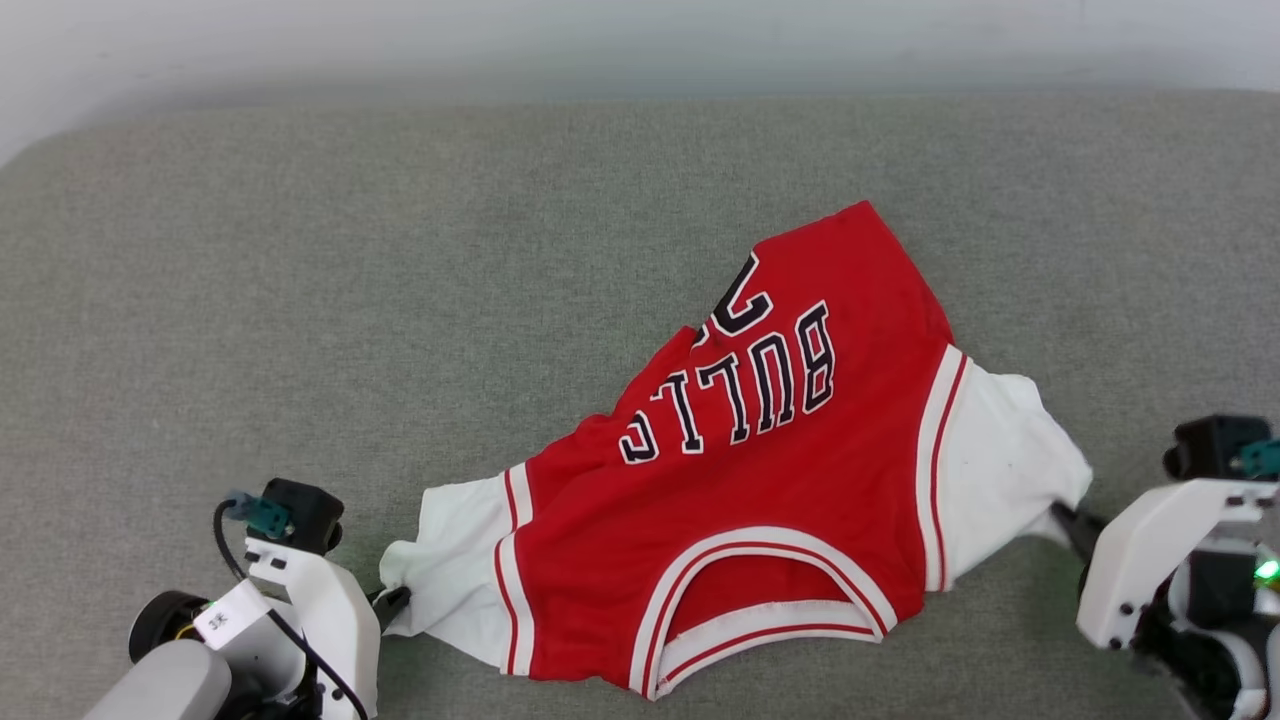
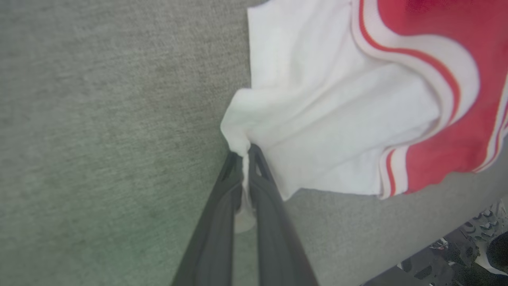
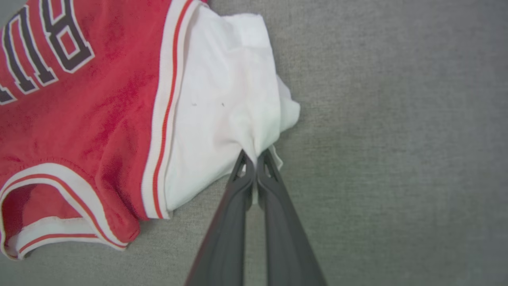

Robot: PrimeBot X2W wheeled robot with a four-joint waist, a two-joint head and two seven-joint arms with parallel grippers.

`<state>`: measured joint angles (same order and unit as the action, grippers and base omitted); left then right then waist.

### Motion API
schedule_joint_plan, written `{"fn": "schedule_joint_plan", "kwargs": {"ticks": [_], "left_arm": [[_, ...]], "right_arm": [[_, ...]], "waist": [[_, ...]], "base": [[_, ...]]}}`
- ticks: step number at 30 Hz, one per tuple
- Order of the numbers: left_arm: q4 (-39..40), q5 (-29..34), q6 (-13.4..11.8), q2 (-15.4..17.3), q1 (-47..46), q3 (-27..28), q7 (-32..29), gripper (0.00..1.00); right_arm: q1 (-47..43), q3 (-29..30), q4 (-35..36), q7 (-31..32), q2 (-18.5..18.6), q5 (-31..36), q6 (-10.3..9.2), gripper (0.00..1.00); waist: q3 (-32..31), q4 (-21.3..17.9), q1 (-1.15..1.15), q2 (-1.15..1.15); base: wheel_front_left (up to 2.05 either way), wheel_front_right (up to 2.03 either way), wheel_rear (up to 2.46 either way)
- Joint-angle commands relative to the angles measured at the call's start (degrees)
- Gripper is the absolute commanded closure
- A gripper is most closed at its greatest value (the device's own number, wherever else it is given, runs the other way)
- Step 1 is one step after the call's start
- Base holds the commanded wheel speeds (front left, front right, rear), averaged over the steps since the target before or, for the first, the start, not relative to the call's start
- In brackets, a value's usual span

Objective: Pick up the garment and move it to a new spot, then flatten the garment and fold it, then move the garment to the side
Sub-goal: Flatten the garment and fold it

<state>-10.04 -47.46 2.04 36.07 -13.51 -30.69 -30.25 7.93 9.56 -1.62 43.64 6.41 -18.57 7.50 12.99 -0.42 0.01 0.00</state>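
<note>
The red garment (image 1: 760, 480) lies lettering-up on the grey surface, collar toward me, its far hem bunched and folded over by the "2". My left gripper (image 1: 392, 600) is shut on the edge of the left white sleeve (image 2: 317, 119); a strip of white cloth runs down between its dark fingers (image 2: 214, 230). On the other side, my right gripper (image 1: 1068, 520) is shut on the tip of the right white sleeve (image 3: 222, 111), its fingers (image 3: 234, 222) pressed together over the cloth. Both sleeves are drawn outward.
The grey fabric surface (image 1: 400, 280) stretches wide to the left and behind the jersey, ending at a pale wall (image 1: 640, 40). In the left wrist view the surface's near edge (image 2: 416, 254) drops off at the lower right, with dark robot parts beneath.
</note>
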Motion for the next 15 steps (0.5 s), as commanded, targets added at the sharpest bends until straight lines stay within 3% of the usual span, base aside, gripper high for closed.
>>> {"fn": "schedule_joint_plan", "kwargs": {"ticks": [1,6,15], "left_arm": [[0.08,0.72,-0.04,-0.33,-0.24,-0.28,1.05,1.00],[4.08,5.65,-1.63,2.28,-3.55,2.51,7.68,1.00],[9.07,6.59,-4.50,1.34,-11.83,10.18,17.54,1.00]], "right_arm": [[1.17,0.13,0.64,-0.99,0.73,0.26,-0.02,1.00],[3.32,0.30,3.16,-7.21,2.66,1.63,-0.02,1.00],[12.11,1.64,7.03,-16.05,4.29,4.30,-0.03,1.00]], "waist": [[-0.68,0.25,-0.01,0.00],[-2.62,0.83,-0.01,0.00],[-4.93,0.51,-0.01,0.00]], "base": [[0.00,0.00,0.00],[0.00,0.00,0.00],[0.00,0.00,0.00]]}}
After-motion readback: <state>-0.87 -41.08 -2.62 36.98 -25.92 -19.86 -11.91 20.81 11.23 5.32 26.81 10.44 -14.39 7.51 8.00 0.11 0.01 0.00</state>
